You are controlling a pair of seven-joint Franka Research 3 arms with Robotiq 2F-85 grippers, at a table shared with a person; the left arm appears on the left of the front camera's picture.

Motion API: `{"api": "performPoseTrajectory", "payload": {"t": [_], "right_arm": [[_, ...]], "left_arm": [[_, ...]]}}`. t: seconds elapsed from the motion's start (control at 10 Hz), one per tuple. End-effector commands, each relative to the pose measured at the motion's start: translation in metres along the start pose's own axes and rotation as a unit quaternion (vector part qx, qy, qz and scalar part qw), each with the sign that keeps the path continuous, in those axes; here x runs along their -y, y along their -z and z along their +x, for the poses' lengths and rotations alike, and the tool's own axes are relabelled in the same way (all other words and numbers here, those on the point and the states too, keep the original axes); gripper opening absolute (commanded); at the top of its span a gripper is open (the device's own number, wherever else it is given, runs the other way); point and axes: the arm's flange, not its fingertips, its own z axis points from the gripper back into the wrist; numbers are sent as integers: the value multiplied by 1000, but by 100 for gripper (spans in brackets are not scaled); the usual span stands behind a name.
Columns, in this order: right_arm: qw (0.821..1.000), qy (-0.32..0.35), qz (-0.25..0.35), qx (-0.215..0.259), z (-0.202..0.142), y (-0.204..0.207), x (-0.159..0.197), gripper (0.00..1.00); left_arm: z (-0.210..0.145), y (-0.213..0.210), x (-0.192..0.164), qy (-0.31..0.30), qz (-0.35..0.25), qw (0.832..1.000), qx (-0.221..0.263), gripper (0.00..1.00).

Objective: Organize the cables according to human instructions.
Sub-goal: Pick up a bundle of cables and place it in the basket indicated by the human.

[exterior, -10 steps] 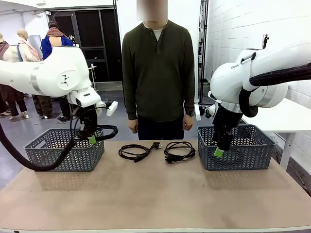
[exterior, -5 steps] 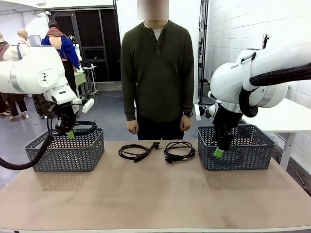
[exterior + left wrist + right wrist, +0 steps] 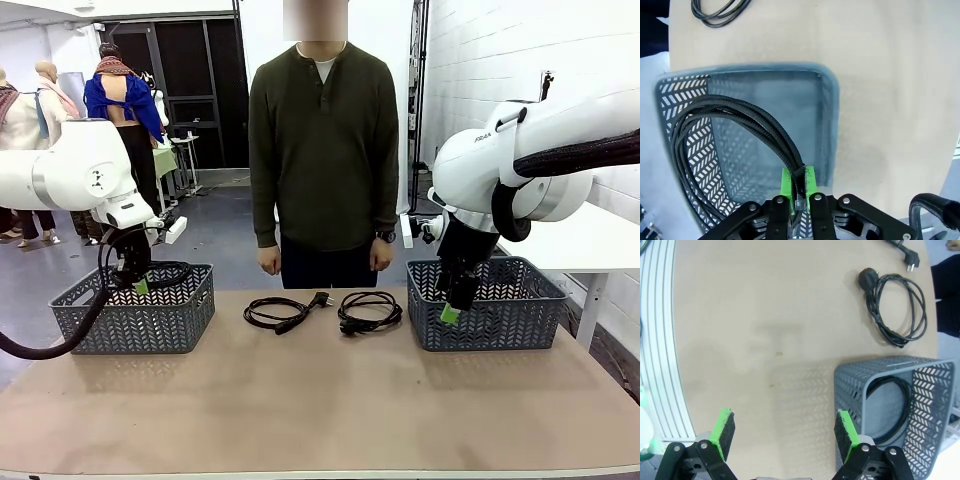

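Cable bundle, clamped in left pincer, now hangs over left basket; right pincer apart.

Tabletop plain tan. Left basket, right basket at its ends: grey, chevron cut-outs. Left cable, right cable mid-tabletop, held cable: all black. Hand pads green on black fingers, arms white. Person's sweater dark olive, tee white, trousers dark.
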Motion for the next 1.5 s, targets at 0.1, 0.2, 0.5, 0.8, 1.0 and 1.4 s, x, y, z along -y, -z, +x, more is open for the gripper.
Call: {"api": "performPoseTrajectory", "payload": {"t": [0.1, 0.2, 0.5, 0.8, 1.0, 1.4], "right_arm": [[1000, 5, -2, -3, 2, 0, 2, 100], [1000, 5, -2, -3, 2, 0, 2, 100], [1000, 5, -2, -3, 2, 0, 2, 100], [1000, 5, -2, -3, 2, 0, 2, 100], [1000, 5, -2, -3, 2, 0, 2, 100], [1000, 5, -2, -3, 2, 0, 2, 100]], "left_arm": [[-4, 8, -16, 3, 8, 1000, 4, 0], [-5, 14, -20, -5, 10, 1000, 4, 0], [-10, 24, -32, -11, 11, 1000, -5, 0], [-12, 32, -39, -23, 10, 1000, -6, 19], [-14, 31, -41, -33, 8, 999, -5, 58], [-14, 8, -46, -43, 20, 999, -3, 100]]}}
